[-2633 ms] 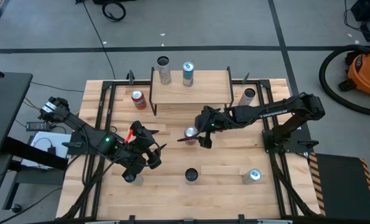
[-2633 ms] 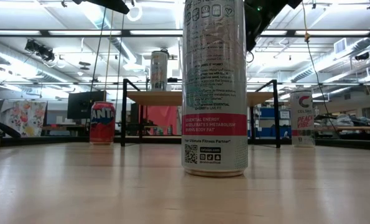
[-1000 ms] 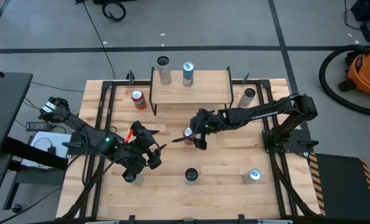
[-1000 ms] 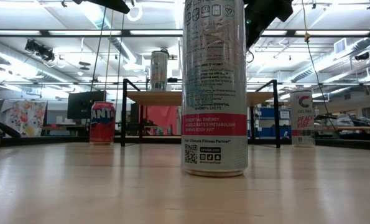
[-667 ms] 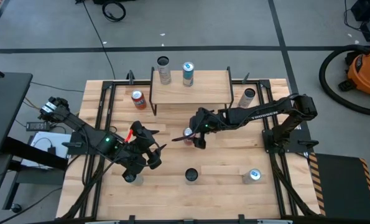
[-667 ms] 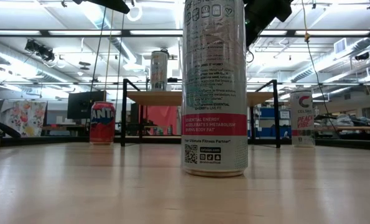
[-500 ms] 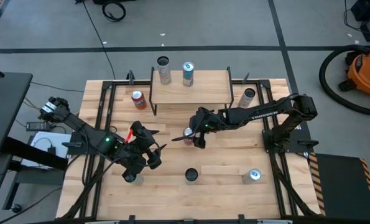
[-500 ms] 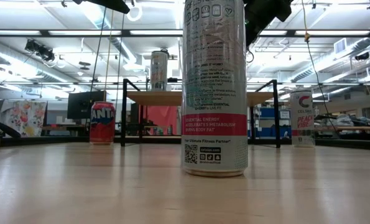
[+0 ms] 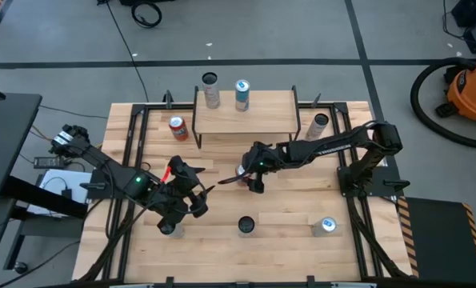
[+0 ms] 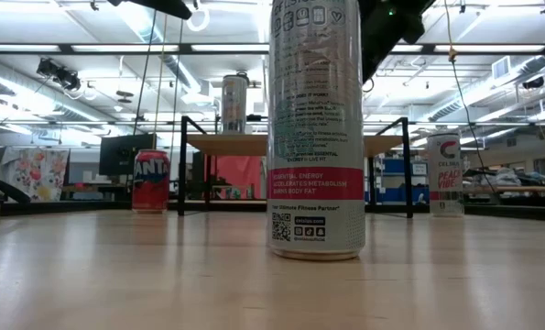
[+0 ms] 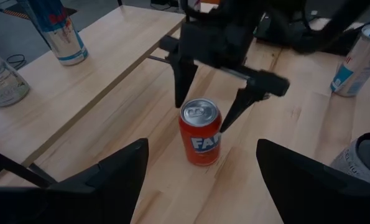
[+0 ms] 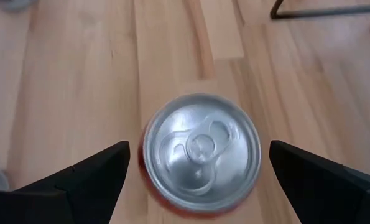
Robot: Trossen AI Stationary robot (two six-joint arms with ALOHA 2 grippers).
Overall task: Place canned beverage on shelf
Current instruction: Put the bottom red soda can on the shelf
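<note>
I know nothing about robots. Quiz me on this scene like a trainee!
1. How many cans stand on the raised light-wood shelf?
2. True or false: the right end effector is shut on the red soda can at the table's middle.
3. That red can is: A) on the shelf, B) upright on the tabletop, C) lying on its side.

Key: 1. Two. 2. False; its fingers stand open on either side of the can. 3. B.
</note>
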